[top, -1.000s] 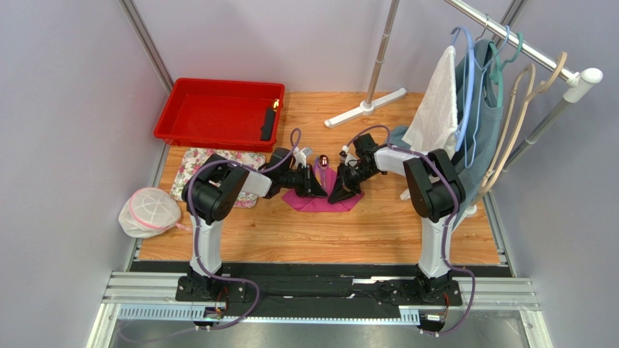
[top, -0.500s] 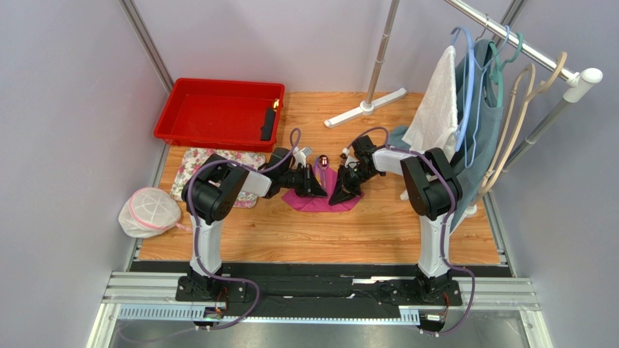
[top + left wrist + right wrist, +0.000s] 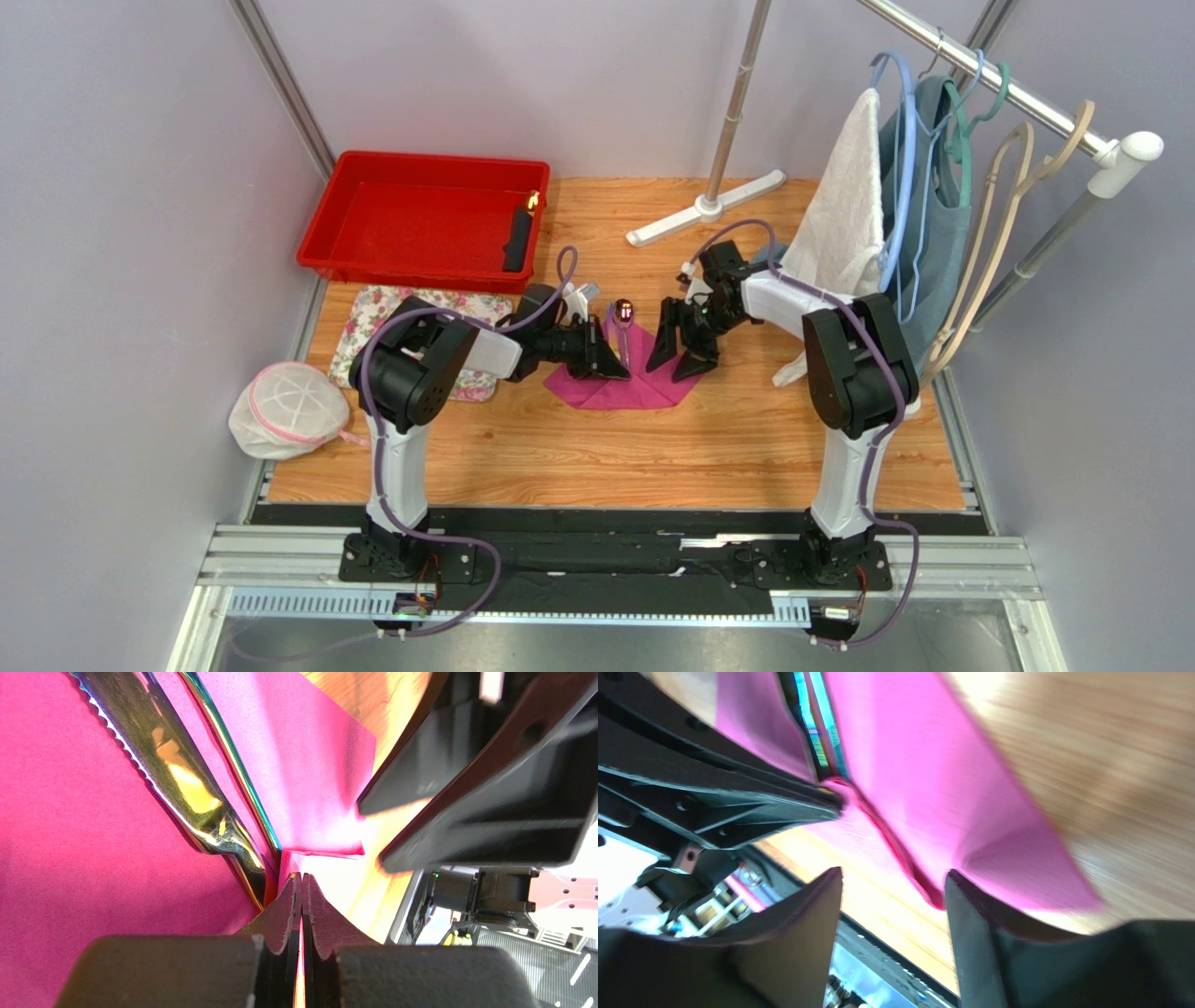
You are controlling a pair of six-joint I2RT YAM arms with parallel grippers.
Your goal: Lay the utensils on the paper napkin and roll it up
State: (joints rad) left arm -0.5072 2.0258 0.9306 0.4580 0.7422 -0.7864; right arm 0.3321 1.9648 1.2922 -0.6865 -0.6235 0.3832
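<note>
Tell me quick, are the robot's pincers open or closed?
Left pincer: closed, pinching the folded edge of the thin magenta paper napkin.
Right pincer: open, holding nothing.

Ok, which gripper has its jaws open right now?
The right gripper: its jaws stand apart by the paper napkin's folded edge, gripping nothing. The left gripper's jaws are pressed shut at that fold.
</note>
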